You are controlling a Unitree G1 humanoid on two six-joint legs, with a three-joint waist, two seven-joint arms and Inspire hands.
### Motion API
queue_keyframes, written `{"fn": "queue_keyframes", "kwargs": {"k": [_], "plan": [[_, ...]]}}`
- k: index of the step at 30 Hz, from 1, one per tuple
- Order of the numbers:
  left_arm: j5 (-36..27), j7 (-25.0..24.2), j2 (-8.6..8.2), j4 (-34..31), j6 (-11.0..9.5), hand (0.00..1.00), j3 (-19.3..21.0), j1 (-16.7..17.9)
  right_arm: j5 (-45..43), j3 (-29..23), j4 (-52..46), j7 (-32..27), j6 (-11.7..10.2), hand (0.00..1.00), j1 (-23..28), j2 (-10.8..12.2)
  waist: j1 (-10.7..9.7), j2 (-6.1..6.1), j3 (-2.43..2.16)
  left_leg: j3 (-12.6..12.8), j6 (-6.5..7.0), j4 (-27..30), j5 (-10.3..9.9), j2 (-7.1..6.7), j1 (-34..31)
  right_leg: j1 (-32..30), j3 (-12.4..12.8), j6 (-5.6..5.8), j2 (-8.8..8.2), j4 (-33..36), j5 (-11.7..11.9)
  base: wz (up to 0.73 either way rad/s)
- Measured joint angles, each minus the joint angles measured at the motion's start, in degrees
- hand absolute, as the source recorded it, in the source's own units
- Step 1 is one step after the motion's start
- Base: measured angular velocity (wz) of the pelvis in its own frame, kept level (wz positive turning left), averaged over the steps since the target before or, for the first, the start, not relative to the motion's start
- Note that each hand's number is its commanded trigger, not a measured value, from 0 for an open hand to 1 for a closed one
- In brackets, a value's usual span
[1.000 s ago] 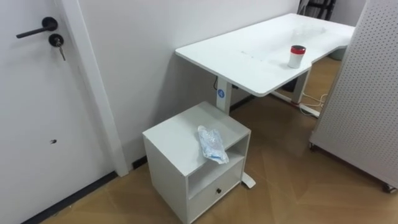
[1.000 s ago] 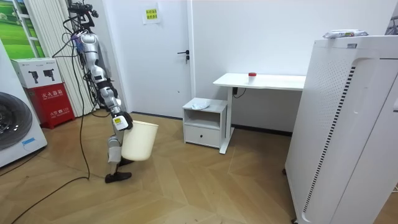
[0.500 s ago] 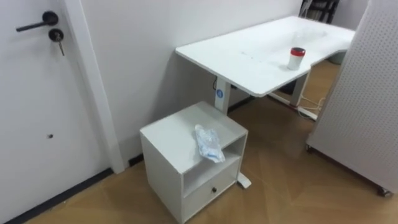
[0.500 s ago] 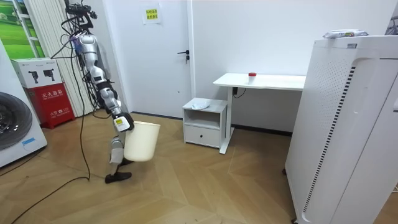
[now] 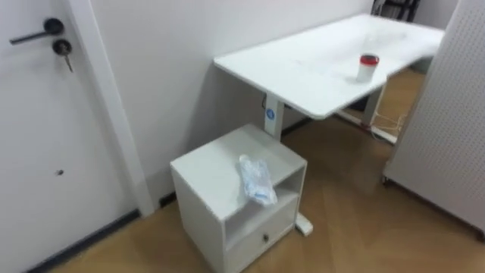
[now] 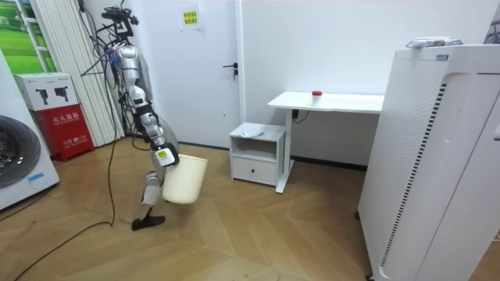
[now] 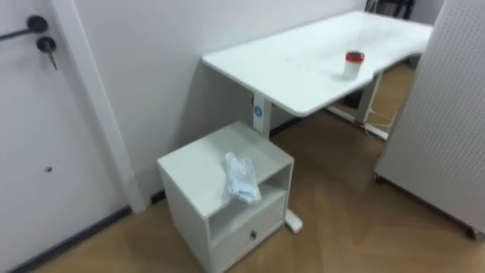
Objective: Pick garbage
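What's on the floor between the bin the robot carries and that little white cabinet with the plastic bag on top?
Nothing: in the room view, bare wooden floor separates the bin from the cabinet holding the plastic bag.

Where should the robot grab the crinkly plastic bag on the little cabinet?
Probably its front end, coming from the front. The plastic bag lies flat on the cabinet, but that end droops over the edge, so it can be pinched from both sides.

White desk [image 5: 318, 64] and low cabinet [image 5: 212, 163] stand on wood floor [image 5: 356, 224] against white wall [image 5: 174, 76].
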Motion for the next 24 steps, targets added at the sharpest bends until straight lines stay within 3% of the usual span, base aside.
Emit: {"fn": "queue_keyframes", "kwargs": {"k": [2, 3, 6, 8, 9, 11, 13, 14, 15, 16, 17, 18, 20, 21, 22, 23, 24], "plan": [[0.1, 0.1, 0.04, 0.0, -0.4, 0.00, 0.0, -1.6, -2.0, 0.1, -0.6, 0.0, -0.4, 1.00, -0.1, 0.0, -0.3, -0.08, 0.11, 0.9, 0.02, 0.7, -1.9, -0.37, 0.2, 0.0, 0.7, 0.37, -0.89, 1.1, -0.9, -0.23], [0.1, 0.2, 0.08, 0.0, -0.9, 0.00, 0.0, -2.8, -2.2, 0.2, -0.8, -0.1, -0.6, 1.00, -0.3, 0.1, -0.4, -0.24, 0.17, 1.0, 0.19, 1.2, -2.9, -1.14, 0.3, -0.1, 0.8, 1.09, -1.67, 2.6, -1.6, -0.05], [0.1, 1.5, 0.24, -0.1, -2.6, 0.00, -0.3, -5.6, -2.2, 1.4, -2.3, -0.7, -0.7, 1.00, -0.8, 0.1, -0.4, -0.34, 0.26, 1.6, 0.94, 2.2, -4.9, -1.80, 0.4, -3.7, 0.3, 1.71, -3.35, 10.7, -1.7, 0.02], [0.1, 2.3, 0.25, -0.1, -3.1, 0.00, -0.3, -7.4, -2.3, 1.8, -2.8, -0.9, -1.3, 1.00, -1.6, 0.1, -0.3, -0.61, 0.27, 2.4, 1.53, 2.6, -5.9, -2.09, 0.5, -6.4, -0.3, 3.26, -4.64, 16.6, -0.8, 0.07], [-0.1, 2.6, 0.31, -0.1, -3.5, 0.00, -0.3, -8.1, -3.5, 1.8, -2.7, -0.9, -1.4, 1.00, -2.4, 0.2, -0.3, -0.71, 0.32, 2.6, 2.00, 2.7, -6.4, -2.41, 0.7, -7.8, -1.7, 4.41, -5.62, 19.8, 0.4, 0.08], [-1.2, 2.8, 0.31, -0.3, -3.8, 0.00, -0.6, -8.7, -4.7, 1.9, -2.8, -0.7, -1.7, 1.00, -3.2, 0.4, -0.3, -0.69, 0.42, 2.7, 2.59, 2.0, -6.9, -3.18, 1.8, -9.8, -2.7, 4.41, -6.92, 24.4, 3.2, 0.08], [-0.9, 3.5, 0.30, -0.9, -4.1, 0.00, -1.9, -8.5, -5.0, 1.8, -3.0, -0.6, -2.1, 1.00, -3.5, 0.3, 0.1, 0.25, 0.35, 2.4, 2.83, -1.1, -7.6, -3.25, 4.3, -13.3, -3.0, 4.25, -7.05, 31.4, 11.0, 0.02], [-0.8, 3.8, 0.35, -1.2, -4.1, 0.00, -2.2, -8.4, -5.0, 1.7, -3.0, -0.6, -2.1, 1.00, -3.5, 0.3, 0.2, 0.72, 0.25, 2.1, 2.79, -2.3, -7.7, -3.17, 5.4, -14.1, -2.9, 4.06, -7.01, 32.8, 13.3, -0.10], [-0.7, 4.1, 0.46, -1.6, -4.1, 0.00, -2.7, -7.7, -5.0, 1.6, -3.3, -0.6, -2.2, 1.00, -3.6, 0.3, 0.8, 1.48, 0.43, 1.7, 2.80, -4.1, -7.8, -2.88, 7.0, -16.0, -2.9, 3.58, -6.75, 35.2, 13.0, -0.22], [-0.7, 4.7, 0.51, -1.7, -4.1, 0.00, -2.7, -7.1, -4.0, 1.6, -4.4, -0.6, -2.5, 1.00, -3.6, 0.2, 1.2, 1.79, 0.57, 1.2, 2.77, -5.5, -7.8, -2.41, 8.3, -18.8, -3.1, 3.09, -6.24, 35.8, 9.7, -0.24], [-1.0, 5.0, 0.51, -1.6, -4.1, 0.00, -2.7, -6.8, -3.8, 1.7, -4.9, -0.5, -2.5, 1.00, -3.6, 0.2, 1.2, 1.98, 0.66, 0.6, 2.71, -6.1, -7.9, -2.16, 9.0, -20.1, -3.2, 2.88, -5.43, 35.0, 8.2, -0.12], [-1.1, 5.1, 0.56, -1.6, -4.1, 0.00, -3.0, -6.3, -3.4, 1.7, -5.1, -0.3, -3.0, 1.00, -3.5, 0.3, 0.9, 2.97, 0.97, -0.8, 2.38, -7.1, -7.8, -1.50, 10.4, -21.9, -3.9, 2.52, -3.79, 30.9, 6.3, 0.12], [-1.1, 5.2, 1.06, -1.6, -4.2, 0.00, -4.9, -6.0, -1.8, 1.7, -4.9, 0.0, -3.4, 1.00, -3.2, 0.3, 0.3, 2.96, 0.93, -1.5, 2.06, -9.0, -7.7, -1.11, 12.4, -23.4, -4.7, 2.31, -2.99, 20.5, 6.0, 0.26], [-1.1, 5.2, 1.08, -1.7, -4.4, 0.00, -5.0, -5.2, -1.7, 1.6, -4.7, 0.1, -3.8, 1.00, -3.0, 0.3, 0.0, 2.68, 0.75, -1.8, 1.66, -10.0, -7.8, -1.10, 13.6, -23.7, -4.6, 2.06, -2.90, 11.8, 7.4, 0.41], [-1.1, 5.2, 1.01, -1.7, -4.5, 0.00, -4.9, -4.9, -1.7, 1.4, -4.1, 0.3, -4.4, 1.00, -2.8, 0.2, -0.9, 2.62, 0.59, -3.2, 0.96, -10.1, -8.3, -0.79, 14.6, -23.4, -4.2, 2.62, -2.22, 5.9, 13.7, 0.48], [-1.1, 5.1, 0.90, -1.6, -4.4, 0.00, -4.9, -4.5, -1.7, 1.4, -3.8, 0.5, -4.6, 1.00, -2.5, 0.2, -1.4, 2.96, 0.30, -3.6, 0.56, -10.3, -8.3, -0.42, 15.3, -22.6, -4.1, 2.28, -1.61, 4.7, 14.6, 0.50], [-1.0, 5.1, 0.90, -1.8, -4.5, 0.00, -4.9, -3.8, -1.7, 1.4, -3.0, 0.6, -4.9, 1.00, -2.2, 0.2, -1.8, 3.05, -0.54, -3.8, -0.11, -11.2, -8.0, 0.25, 16.2, -20.5, -4.6, 2.00, -0.11, 2.5, 14.9, 0.25]]}}
